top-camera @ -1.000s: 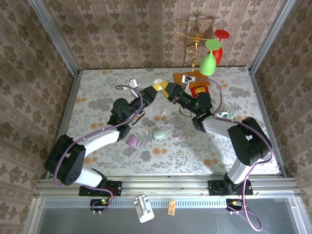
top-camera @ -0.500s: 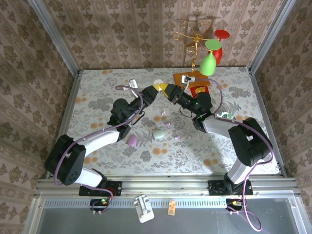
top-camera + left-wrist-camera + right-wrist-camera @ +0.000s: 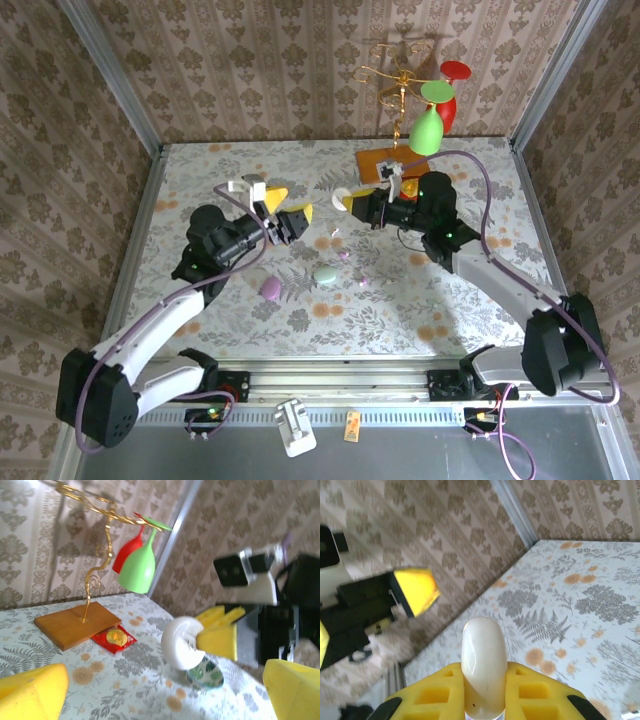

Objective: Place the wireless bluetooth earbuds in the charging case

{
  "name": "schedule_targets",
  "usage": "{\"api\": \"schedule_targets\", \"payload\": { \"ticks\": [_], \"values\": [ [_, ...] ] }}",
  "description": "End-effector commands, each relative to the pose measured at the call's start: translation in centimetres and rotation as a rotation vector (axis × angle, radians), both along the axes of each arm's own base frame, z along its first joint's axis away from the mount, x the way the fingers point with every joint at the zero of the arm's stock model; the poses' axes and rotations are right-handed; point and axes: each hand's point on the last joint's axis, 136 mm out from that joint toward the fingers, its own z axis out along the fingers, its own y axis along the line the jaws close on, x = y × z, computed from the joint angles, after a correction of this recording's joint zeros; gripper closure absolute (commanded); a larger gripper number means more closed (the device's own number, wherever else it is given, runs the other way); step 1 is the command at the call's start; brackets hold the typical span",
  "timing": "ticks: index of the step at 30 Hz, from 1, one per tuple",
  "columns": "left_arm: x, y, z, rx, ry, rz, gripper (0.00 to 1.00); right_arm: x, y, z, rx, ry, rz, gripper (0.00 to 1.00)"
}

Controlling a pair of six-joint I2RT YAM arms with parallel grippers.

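Within right gripper, seemingly plastic case

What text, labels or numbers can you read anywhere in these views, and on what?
No text can be read in any view.
Red packet beside the wooden stand base: a yellow printed mark, too blurred to read.
White case: no marking visible.
Tan tag at the near edge: too small to read.
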Motion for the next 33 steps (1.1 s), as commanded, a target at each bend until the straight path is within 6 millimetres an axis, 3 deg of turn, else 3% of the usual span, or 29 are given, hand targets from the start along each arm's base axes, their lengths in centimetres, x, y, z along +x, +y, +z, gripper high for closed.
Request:
{"api": "schedule_targets", "payload": {
  "ticks": [1, 5, 13, 18, 33],
  "values": [
    [-3.2, -0.8, -2.1, 0.191, -0.114, -0.171, 0.00, -3.4, 0.0, -0.3, -0.186, -0.132, 0.159, 0.87],
    [-5.7, -1.6, -2.1, 0.185, -0.154, -0.310, 0.00, -5.7, 0.3, 1.0, -0.222, -0.209, 0.268, 0.90],
    [-8.1, -4.1, -1.7, 0.141, -0.186, -0.486, 0.16, -8.2, 1.9, 2.8, -0.229, -0.283, 0.400, 0.91],
    [-8.5, -5.0, -1.4, 0.116, -0.218, -0.523, 0.25, -8.8, 2.6, 3.6, -0.211, -0.304, 0.434, 0.95],
    [-8.7, -6.8, -0.5, 0.078, -0.201, -0.590, 0.56, -8.9, 2.9, 2.8, -0.240, -0.301, 0.454, 0.96]
  ]
}}
